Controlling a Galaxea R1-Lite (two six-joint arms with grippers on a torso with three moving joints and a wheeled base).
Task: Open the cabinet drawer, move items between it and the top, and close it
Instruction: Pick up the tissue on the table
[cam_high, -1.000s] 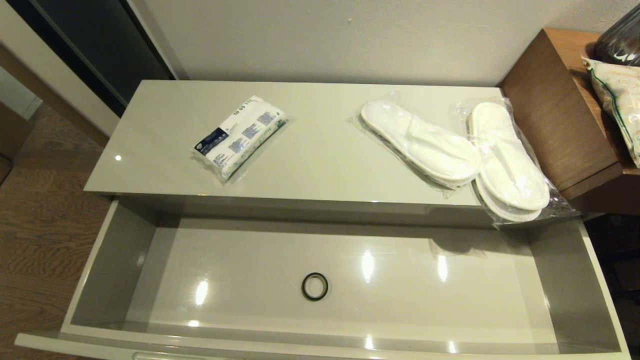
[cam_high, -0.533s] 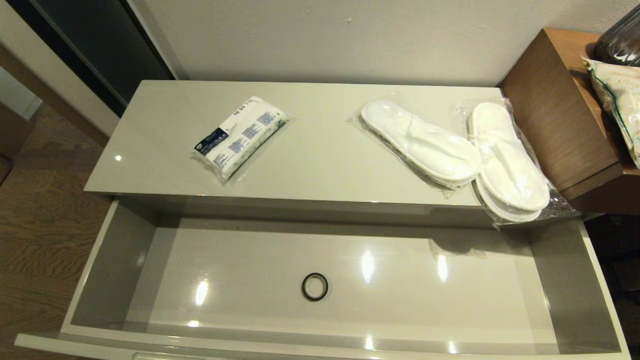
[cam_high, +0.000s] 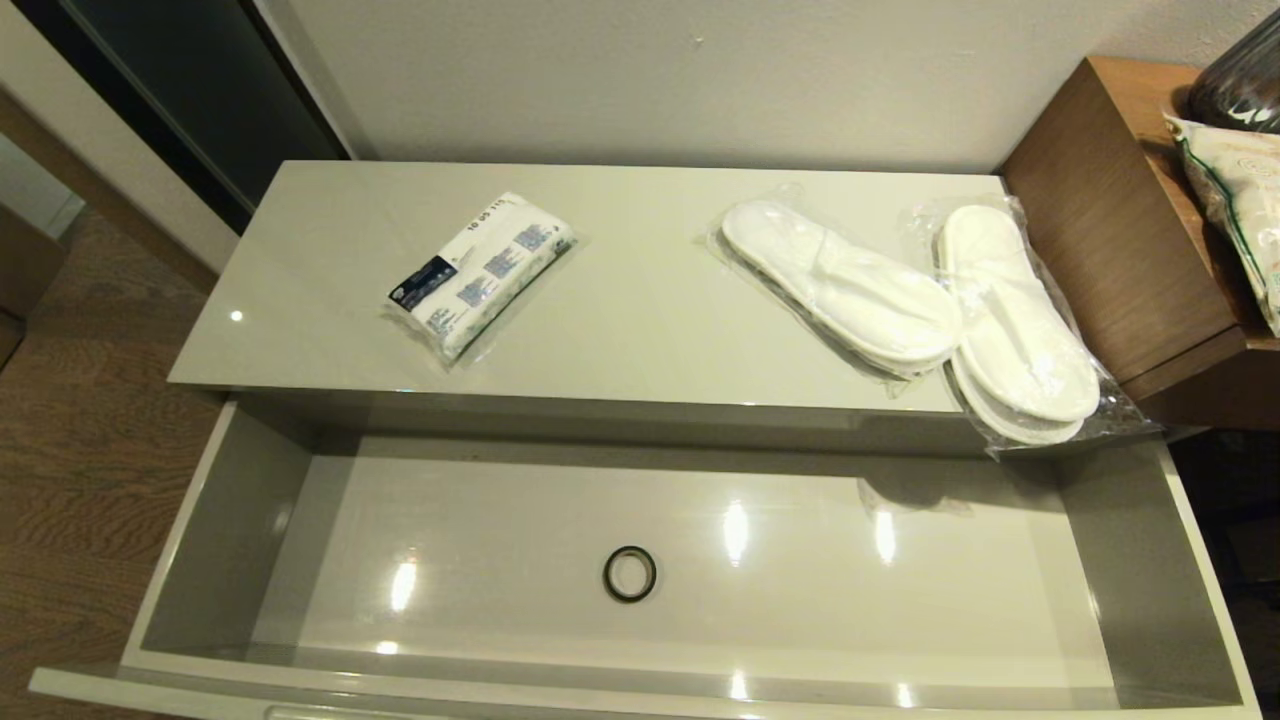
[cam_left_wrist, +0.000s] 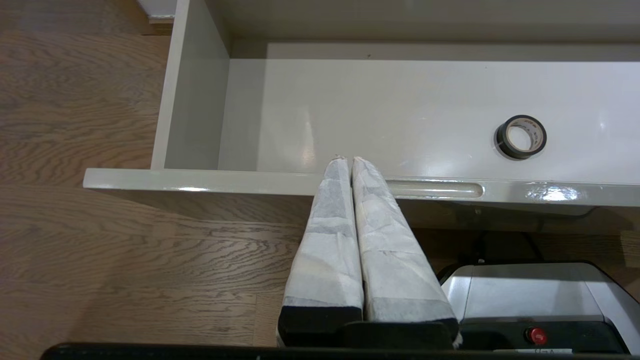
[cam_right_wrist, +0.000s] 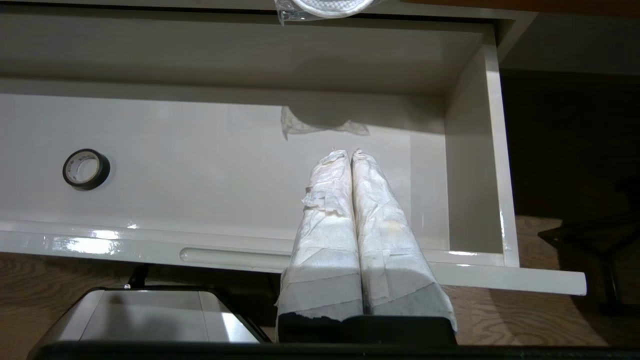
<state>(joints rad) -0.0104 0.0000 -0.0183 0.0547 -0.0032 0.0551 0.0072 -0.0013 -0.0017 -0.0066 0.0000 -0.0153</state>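
Observation:
The wide grey-beige cabinet drawer (cam_high: 200, 520) stands pulled out below the glossy cream top (cam_high: 640, 310). On the top lie a flat white packet with dark print (cam_high: 480, 270) at the left and two bagged pairs of white slippers (cam_high: 840, 285) (cam_high: 1015, 325) at the right, the right pair overhanging the front edge. No arm shows in the head view. My left gripper (cam_left_wrist: 348, 159) is shut and empty over the drawer front (cam_left_wrist: 200, 181) beside a handle recess (cam_left_wrist: 435, 189). My right gripper (cam_right_wrist: 349, 152) is shut and empty over the drawer's right part (cam_right_wrist: 472, 150).
A small black tape ring (cam_high: 629, 573) lies on the drawer floor near its middle. A taller brown wooden desk (cam_high: 1110, 230) with a bag on it adjoins the cabinet on the right. Wooden floor lies to the left. My base (cam_left_wrist: 525, 295) sits under the drawer front.

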